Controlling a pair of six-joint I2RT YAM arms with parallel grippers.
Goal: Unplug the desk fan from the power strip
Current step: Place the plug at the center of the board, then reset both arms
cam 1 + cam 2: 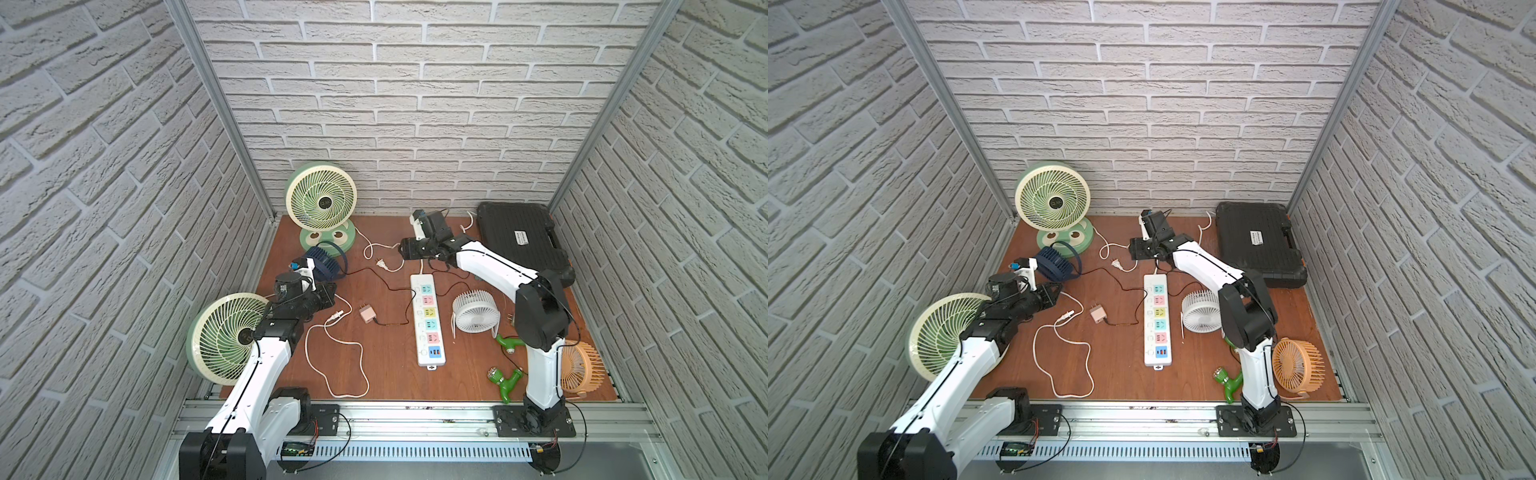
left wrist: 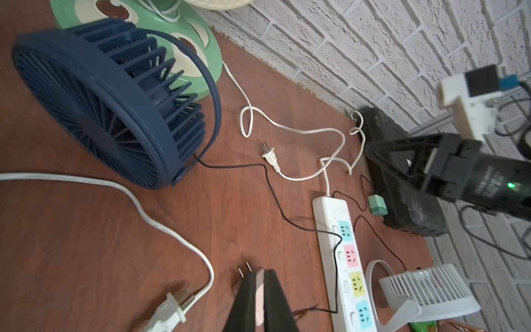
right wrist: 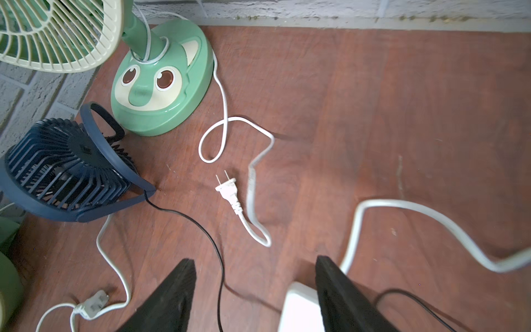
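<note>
- The strip (image 1: 428, 324) is laid flat in the middle of the bench, and no plug is seen in it.
- The fan's (image 1: 322, 199) plug (image 1: 380, 262) is left loose nearer the back edge, so the job looks done.
- The right pincer (image 3: 253, 261) is held wide, empty, over the strip's back end.
- The left pincer (image 2: 260, 271) is kept narrow, empty, by the left edge.

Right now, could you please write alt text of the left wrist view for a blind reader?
A white power strip with pastel sockets, those in view empty, lies on a brown table, a thin black cord across it. Beyond stands a navy fan; a pink adapter shows in the narrow gap between the left gripper's dark fingers.
</note>
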